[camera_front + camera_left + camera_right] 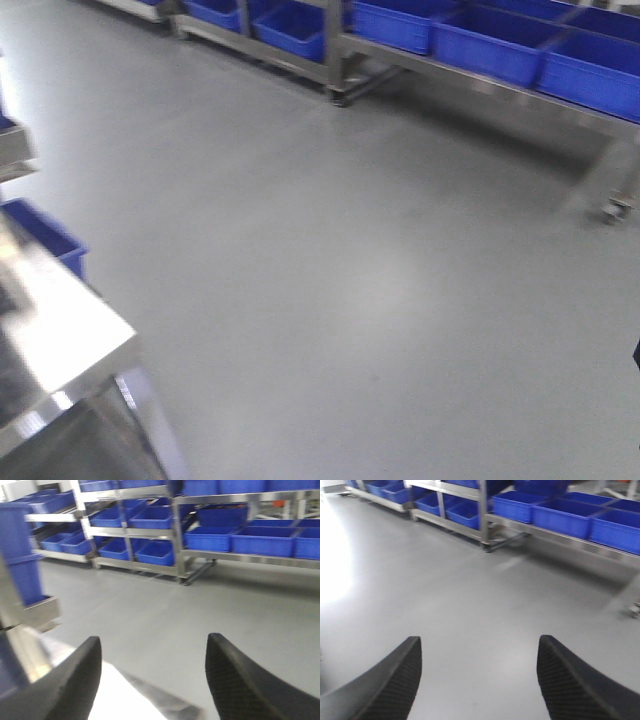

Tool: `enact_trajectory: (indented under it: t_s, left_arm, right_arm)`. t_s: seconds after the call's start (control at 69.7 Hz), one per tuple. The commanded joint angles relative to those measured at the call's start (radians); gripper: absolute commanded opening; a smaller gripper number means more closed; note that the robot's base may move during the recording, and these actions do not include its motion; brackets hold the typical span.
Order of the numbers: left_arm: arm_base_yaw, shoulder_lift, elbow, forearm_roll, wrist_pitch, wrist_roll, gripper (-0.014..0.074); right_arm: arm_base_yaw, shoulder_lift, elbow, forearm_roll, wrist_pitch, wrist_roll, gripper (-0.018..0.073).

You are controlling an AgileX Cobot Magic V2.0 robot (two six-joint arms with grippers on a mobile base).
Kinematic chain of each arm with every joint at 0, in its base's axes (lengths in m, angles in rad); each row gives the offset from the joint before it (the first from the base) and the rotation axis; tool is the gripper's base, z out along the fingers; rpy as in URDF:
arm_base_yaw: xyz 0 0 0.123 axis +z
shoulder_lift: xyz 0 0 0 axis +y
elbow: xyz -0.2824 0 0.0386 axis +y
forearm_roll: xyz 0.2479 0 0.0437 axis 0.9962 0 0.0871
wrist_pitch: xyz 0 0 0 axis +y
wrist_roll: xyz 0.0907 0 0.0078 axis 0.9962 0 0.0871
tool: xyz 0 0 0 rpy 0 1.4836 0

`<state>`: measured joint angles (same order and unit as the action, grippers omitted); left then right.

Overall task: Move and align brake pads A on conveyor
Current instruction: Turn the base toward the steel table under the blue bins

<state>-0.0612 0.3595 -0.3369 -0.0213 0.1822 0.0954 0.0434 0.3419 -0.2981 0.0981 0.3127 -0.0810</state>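
Note:
No brake pads and no conveyor show in any view. My left gripper (153,645) is open, its two dark fingers spread wide with nothing between them, hanging above a corner of a shiny steel tabletop (125,695) and the grey floor. My right gripper (479,645) is also open and holds nothing, with only bare grey floor (470,600) under it. Neither gripper appears in the front view.
A steel table corner (60,340) fills the lower left of the front view, a blue bin (45,235) behind it. Steel racks with blue bins (480,40) run along the far side, one on a caster wheel (618,208). Grey floor (350,260) lies between.

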Motion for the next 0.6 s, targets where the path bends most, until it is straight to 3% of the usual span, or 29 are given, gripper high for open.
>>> enact_trajectory:
  t_s: [0.0,0.588]
  left_arm:
    - [-0.002,0.012,-0.027,0.0,-0.075,-0.002,0.0449]
    - [-0.002,0.012,-0.027,0.0,-0.075,-0.002,0.0449]
  right_arm:
    - [-0.001,0.009,-0.028,-0.002,-0.071,-0.007,0.0469]
    - [-0.001,0.009,-0.028,-0.002,-0.071,-0.007,0.0469]
